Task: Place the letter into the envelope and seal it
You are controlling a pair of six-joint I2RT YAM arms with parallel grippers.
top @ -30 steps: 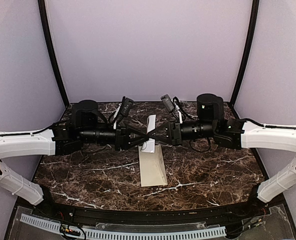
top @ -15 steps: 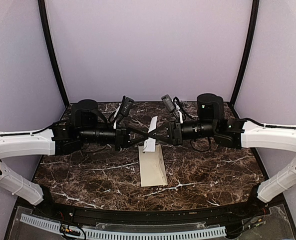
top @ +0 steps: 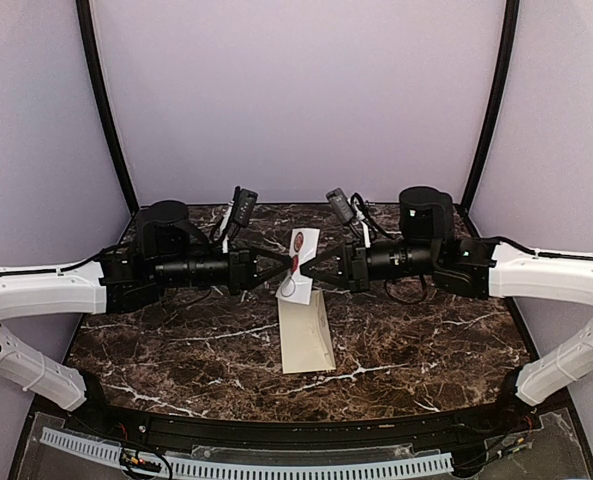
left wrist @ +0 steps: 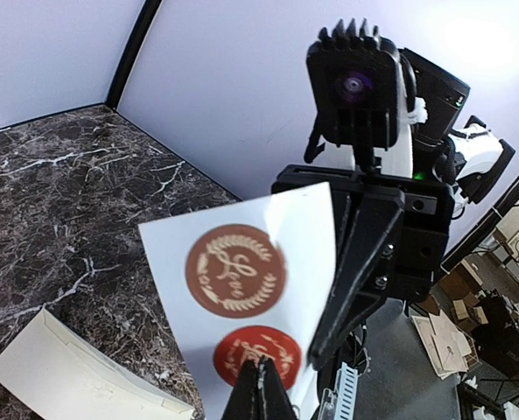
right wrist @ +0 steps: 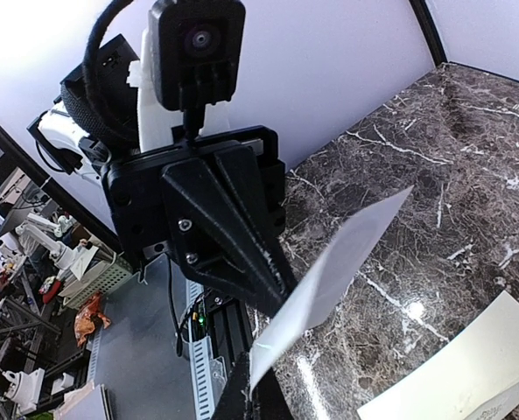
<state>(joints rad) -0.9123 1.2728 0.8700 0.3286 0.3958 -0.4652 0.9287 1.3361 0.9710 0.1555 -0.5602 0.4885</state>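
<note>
Top external view: left gripper (top: 287,263) has just clamped the seal-sticker sheet (top: 305,241), now turned face-up; right gripper (top: 305,265) pinches its opposite edge; sealing the envelope (top: 306,335) presumably follows.

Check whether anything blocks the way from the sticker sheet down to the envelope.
Nothing visible does. The left tool and right tool pinch the sticker sheet in the air near the far end of the envelope, which lies flat on the table, nothing on top, only open air between.
</note>
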